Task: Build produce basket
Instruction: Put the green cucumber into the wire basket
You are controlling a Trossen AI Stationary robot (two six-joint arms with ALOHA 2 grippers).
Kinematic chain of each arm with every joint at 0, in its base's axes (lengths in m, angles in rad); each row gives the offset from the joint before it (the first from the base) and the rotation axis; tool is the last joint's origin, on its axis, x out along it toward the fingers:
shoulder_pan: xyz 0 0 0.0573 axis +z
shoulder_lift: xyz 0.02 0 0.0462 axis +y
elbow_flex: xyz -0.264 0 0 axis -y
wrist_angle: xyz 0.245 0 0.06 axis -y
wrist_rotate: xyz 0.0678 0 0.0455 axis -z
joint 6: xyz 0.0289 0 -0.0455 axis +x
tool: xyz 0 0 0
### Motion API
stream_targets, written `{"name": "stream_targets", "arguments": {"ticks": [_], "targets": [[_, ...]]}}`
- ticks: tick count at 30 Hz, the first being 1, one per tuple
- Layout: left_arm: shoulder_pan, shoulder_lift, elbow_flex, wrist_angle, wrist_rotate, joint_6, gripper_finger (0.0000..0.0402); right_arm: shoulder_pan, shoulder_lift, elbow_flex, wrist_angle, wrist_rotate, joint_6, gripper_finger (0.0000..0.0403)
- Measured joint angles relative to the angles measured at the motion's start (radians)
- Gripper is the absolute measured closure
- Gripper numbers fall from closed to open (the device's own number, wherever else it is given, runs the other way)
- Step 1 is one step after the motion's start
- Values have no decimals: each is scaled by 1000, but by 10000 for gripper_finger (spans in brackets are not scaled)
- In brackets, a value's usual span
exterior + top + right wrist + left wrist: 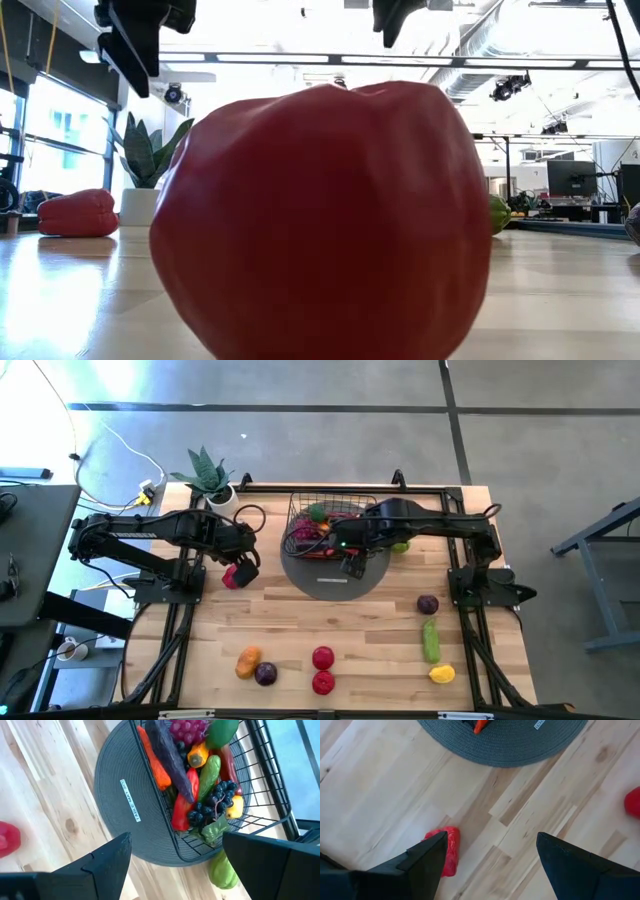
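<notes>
Basket (330, 520) beneath your right gripper (352, 563) — jaws apart, empty, produce (200, 780) heaped inside, left gripper (245, 565) — jaws apart, empty, red pepper (232, 577) just beside one finger.

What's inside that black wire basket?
The basket holds piled toy produce: an orange carrot, a long purple piece, a cucumber, dark grapes, pink grapes and red peppers. Anything beneath that pile is covered.

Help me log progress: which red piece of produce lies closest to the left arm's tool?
The red pepper just under the left tool, left of the grey mat. The two other red pieces lie by the table's near edge, away from both arms.
</notes>
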Motion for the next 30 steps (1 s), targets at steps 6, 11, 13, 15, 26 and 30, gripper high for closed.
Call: {"name": "stream_targets", "arguments": {"ticks": [6,11,13,15,26,30], "targets": [[0,0,0,0,1,-33,106,1,-33,-78,4,0,1,107],[0,0,0,0,1,-33,106,1,-171,-342,0,-6,97,107],[1,0,0,1,0,-33,106,-2,-236,-429,12,-18,150,107],[1,0,0,2,0,-33,106,-2,-296,-504,31,-33,205,107],[0,0,0,24,-2,-33,106,33,-594,-823,71,-108,588,107],[0,0,0,24,-2,-33,106,63,-666,-919,80,-151,767,107]]}}
